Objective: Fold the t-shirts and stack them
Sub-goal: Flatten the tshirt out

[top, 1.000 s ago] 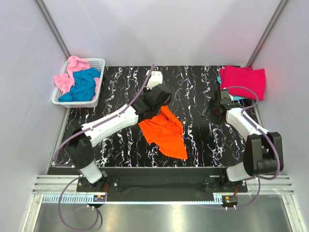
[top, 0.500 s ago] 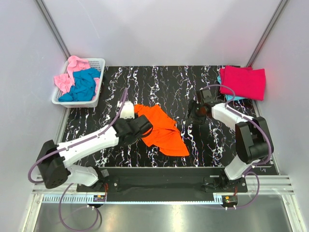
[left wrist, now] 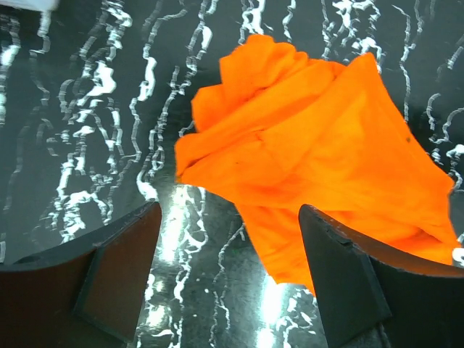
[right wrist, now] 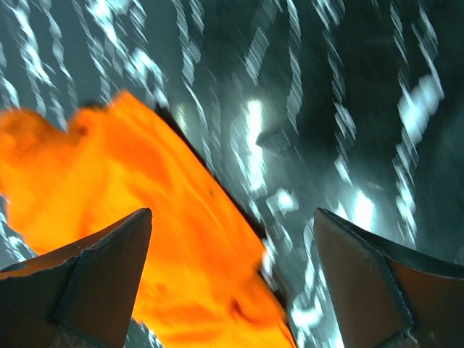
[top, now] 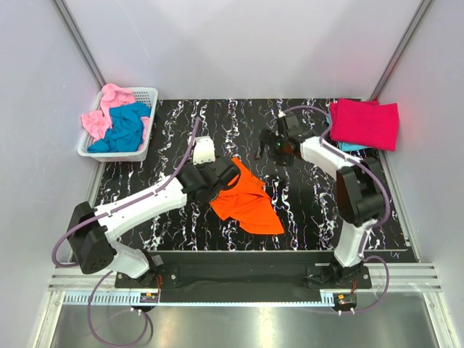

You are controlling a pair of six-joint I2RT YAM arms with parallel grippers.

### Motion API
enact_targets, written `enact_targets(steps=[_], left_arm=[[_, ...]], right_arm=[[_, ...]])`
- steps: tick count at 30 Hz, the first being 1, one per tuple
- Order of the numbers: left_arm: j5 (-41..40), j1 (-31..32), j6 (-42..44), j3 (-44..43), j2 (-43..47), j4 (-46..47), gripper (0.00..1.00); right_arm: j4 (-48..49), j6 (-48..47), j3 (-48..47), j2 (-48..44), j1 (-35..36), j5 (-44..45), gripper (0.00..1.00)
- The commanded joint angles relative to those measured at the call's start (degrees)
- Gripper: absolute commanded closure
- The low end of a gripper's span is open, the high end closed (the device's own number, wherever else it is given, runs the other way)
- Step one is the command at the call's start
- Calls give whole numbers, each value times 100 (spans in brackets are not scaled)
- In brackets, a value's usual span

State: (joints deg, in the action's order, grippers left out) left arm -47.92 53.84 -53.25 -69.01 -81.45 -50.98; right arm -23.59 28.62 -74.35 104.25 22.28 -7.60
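- The left gripper (left wrist: 230, 210) is holding its jaws wide apart, released and gripping nothing; bare tabletop is showing between the two dark fingers (left wrist: 119, 268).
- The orange t-shirt (left wrist: 312, 167) is lying crumpled just ahead of those jaws, one edge reaching in beside the right-hand finger. Cloth and finger are not touching.
- The right gripper (right wrist: 232, 214) is also gaping fully, with nothing between its jaws. Its wrist view is blurred, showing the orange cloth under its left-hand finger and table under the other.
- From above, the left arm is stretching diagonally across the black marbled table (top: 312, 210), its gripper sitting at the orange shirt's left side.
- The right arm is bending back toward the middle of the table, its gripper pointing toward the far corner of the orange shirt, near it.
- The orange shirt is lying loosely bunched at the centre of the table, between the two grippers.
- A crimson-pink t-shirt (top: 366, 123) is lying folded flat at the far right corner, well apart from both grippers.
- A teal blue t-shirt (top: 127, 130) and a light pink t-shirt (top: 109, 98) are sitting heaped in the white basket (top: 143, 92) at the far left corner.
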Motion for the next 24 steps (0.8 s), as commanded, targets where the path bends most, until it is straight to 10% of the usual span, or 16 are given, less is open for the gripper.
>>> enact_targets(steps=[1, 3, 9, 24], left_arm=[[572, -260, 290, 27, 146, 597, 18], [757, -418, 324, 281, 322, 755, 18], [1362, -927, 579, 739, 612, 1063, 19], [1830, -1412, 913, 1188, 815, 1389, 19]], right_arm=[[171, -278, -886, 674, 4, -417, 0], [110, -304, -1555, 1217, 30, -725, 0], [39, -147, -2909, 2194, 110, -1024, 66], [-242, -138, -3587, 3057, 672, -1429, 56]])
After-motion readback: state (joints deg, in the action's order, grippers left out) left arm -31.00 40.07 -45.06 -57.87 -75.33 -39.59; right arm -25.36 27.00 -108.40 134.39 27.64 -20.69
